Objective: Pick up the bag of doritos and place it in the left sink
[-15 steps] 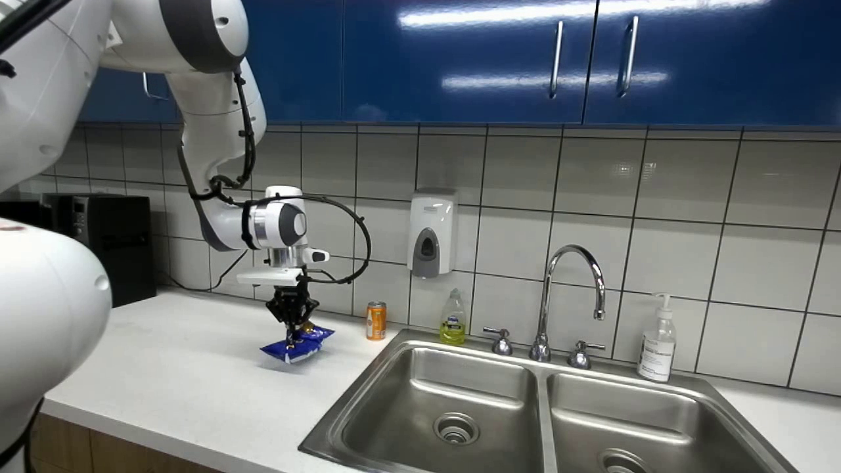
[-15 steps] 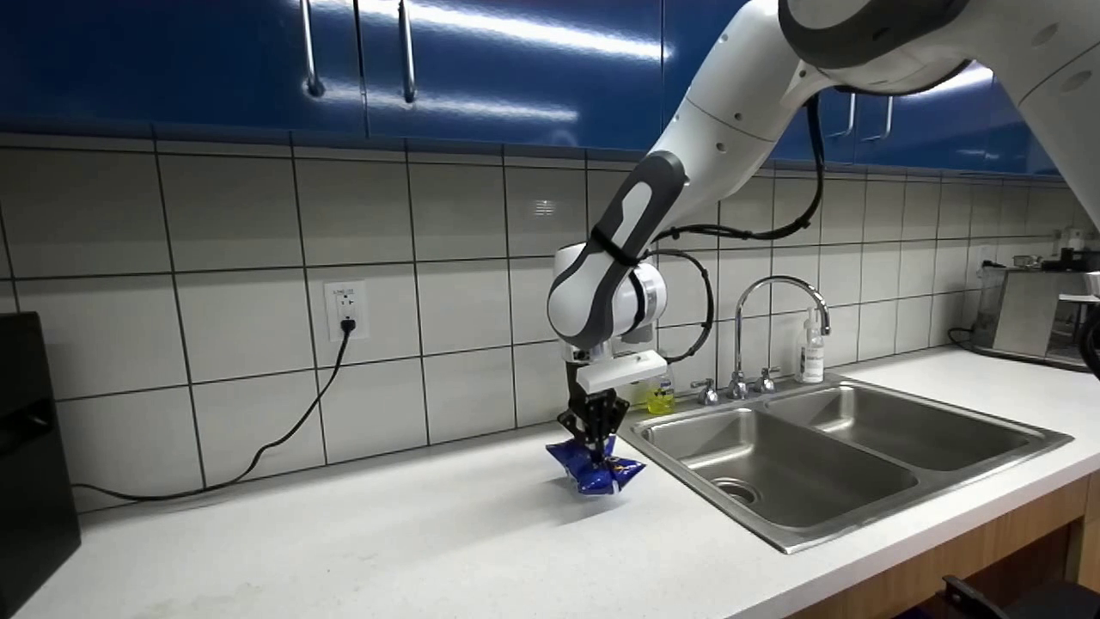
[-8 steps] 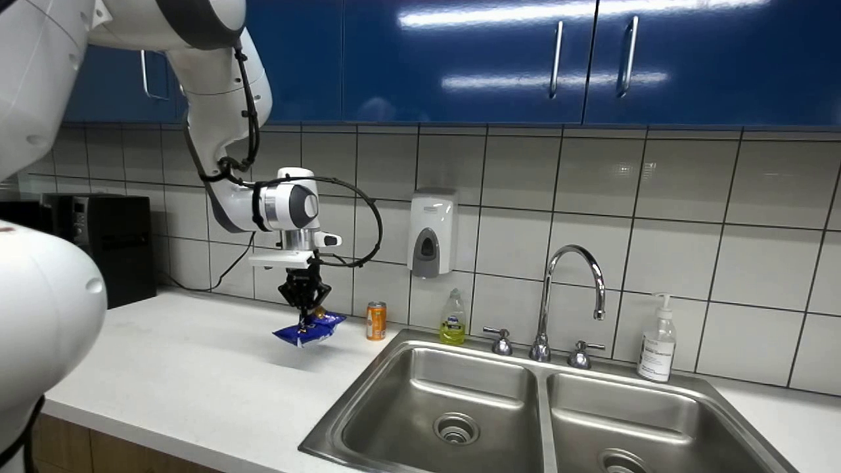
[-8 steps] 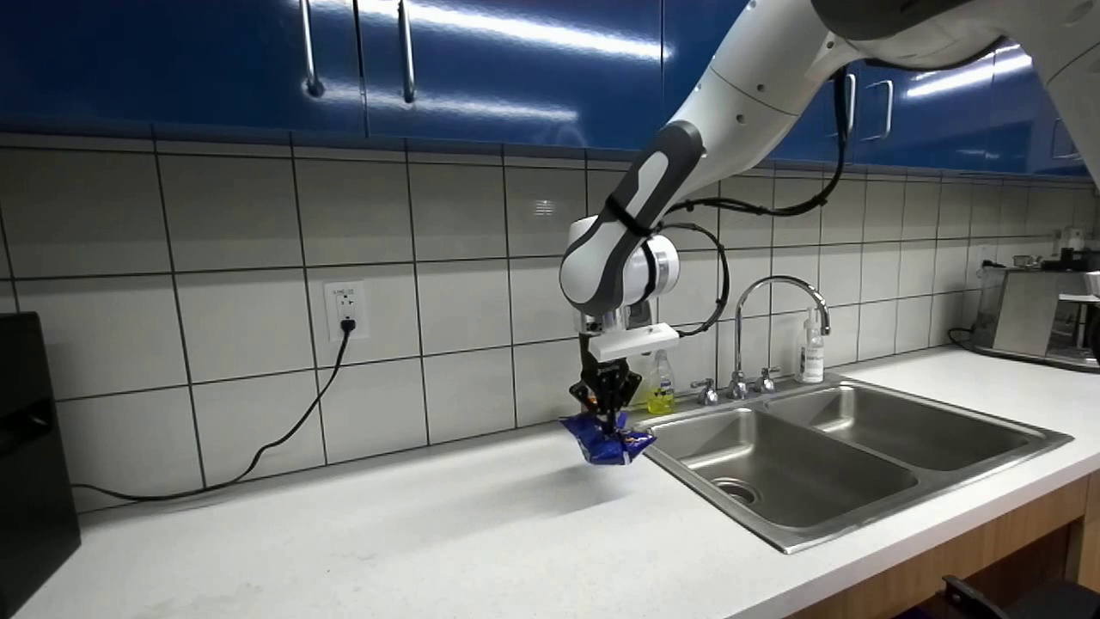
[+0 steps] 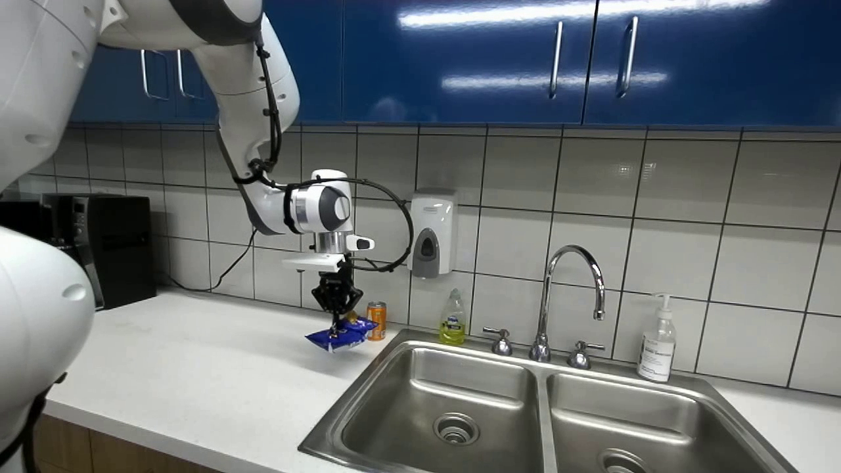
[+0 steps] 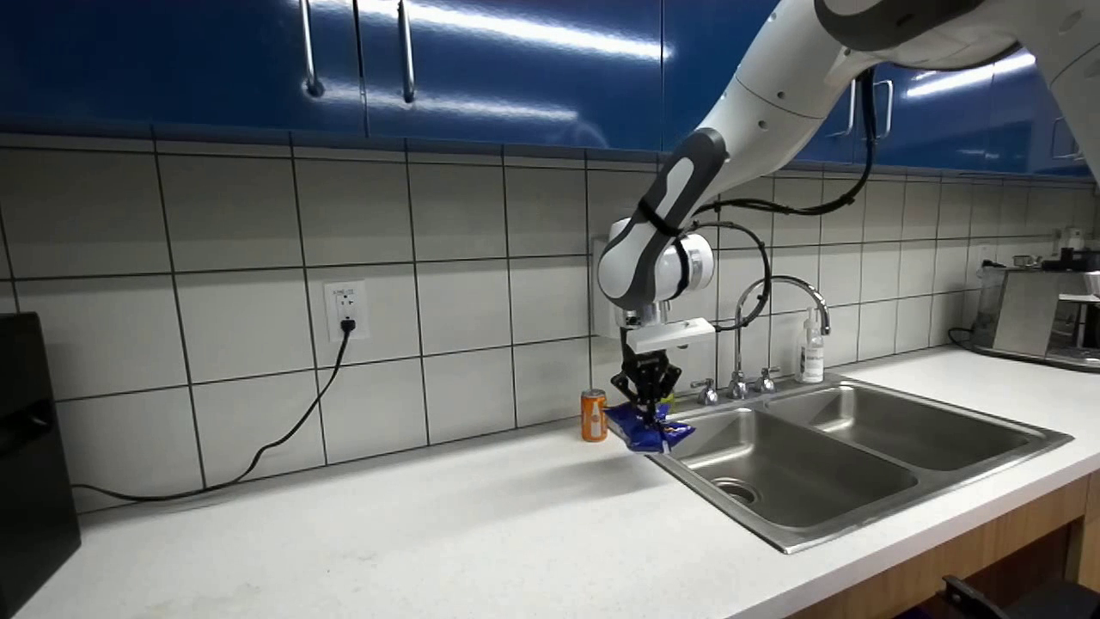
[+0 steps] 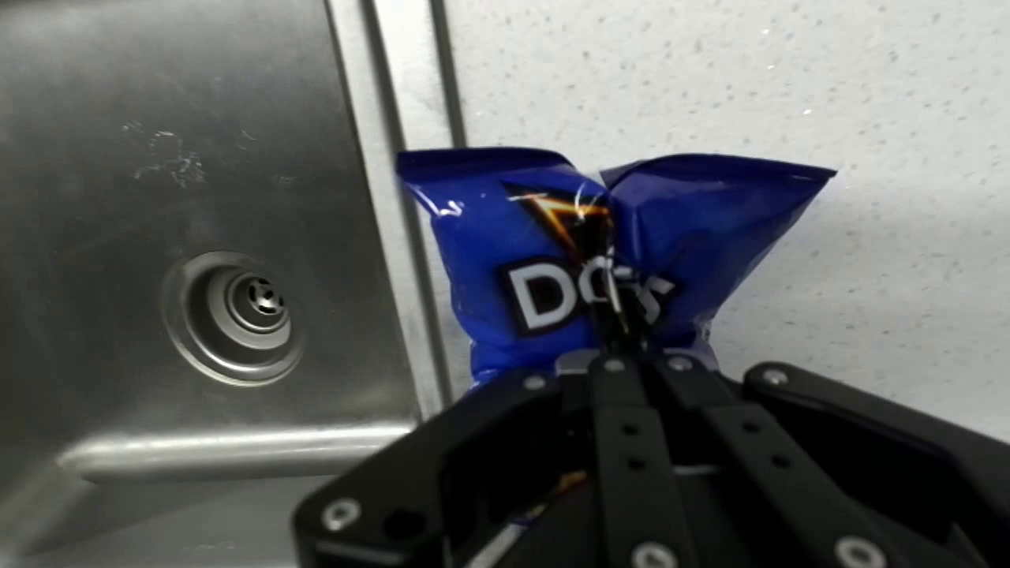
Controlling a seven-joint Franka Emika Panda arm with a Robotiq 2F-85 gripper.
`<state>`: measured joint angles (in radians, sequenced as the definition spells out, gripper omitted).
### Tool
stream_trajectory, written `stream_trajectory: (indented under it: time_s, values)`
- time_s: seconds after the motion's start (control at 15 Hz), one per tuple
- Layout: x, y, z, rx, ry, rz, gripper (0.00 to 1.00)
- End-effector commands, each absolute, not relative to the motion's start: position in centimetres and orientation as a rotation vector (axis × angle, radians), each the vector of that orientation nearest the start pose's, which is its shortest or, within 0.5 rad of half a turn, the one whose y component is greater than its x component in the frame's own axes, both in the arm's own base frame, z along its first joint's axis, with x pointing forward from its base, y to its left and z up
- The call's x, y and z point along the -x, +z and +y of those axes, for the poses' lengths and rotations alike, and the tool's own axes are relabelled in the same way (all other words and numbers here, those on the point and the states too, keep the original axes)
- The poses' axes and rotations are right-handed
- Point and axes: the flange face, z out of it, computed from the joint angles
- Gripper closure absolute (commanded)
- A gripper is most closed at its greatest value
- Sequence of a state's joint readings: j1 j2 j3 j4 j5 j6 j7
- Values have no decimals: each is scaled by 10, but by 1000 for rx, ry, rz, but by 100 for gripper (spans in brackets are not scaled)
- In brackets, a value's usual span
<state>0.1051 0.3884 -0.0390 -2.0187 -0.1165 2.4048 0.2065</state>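
The bag of doritos (image 5: 341,336) is a crinkled blue packet. It shows in both exterior views (image 6: 640,430) and in the wrist view (image 7: 505,237), where its lettering is partly covered by the fingers. My gripper (image 5: 335,323) is shut on the middle of the bag, which folds on both sides of the fingers (image 7: 619,339). The bag hangs above the counter beside the left sink, with a shadow below it. The left sink (image 5: 394,420) is a steel basin with a round drain. In the wrist view the left sink (image 7: 316,197) lies left of the bag, whose left corner overlaps its rim.
An orange can (image 5: 376,320) stands close behind the bag by the wall. A dish soap bottle (image 5: 453,318), the faucet (image 5: 545,309) and its handles stand along the sink's back edge. The right basin (image 5: 624,414) adjoins. A wall dispenser (image 5: 432,233) hangs behind.
My gripper has lifted the bag higher off the counter and carried it sideways toward the sink. The orange can has come into view in an exterior view as the arm moved.
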Motion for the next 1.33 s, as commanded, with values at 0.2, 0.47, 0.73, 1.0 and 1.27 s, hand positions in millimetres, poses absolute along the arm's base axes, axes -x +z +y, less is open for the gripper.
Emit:
stream_trajectory:
  time_s: [0.2,0.47,0.73,1.0,1.27]
  values:
    - [-604,262,-61,3215,15,314,100]
    - [-606,262,-129,3196,-2,473,100]
    - [-606,245,-185,3173,-3,612,100]
    - [-603,215,-223,3147,31,690,100]
    - [-597,182,-245,3135,90,743,100]
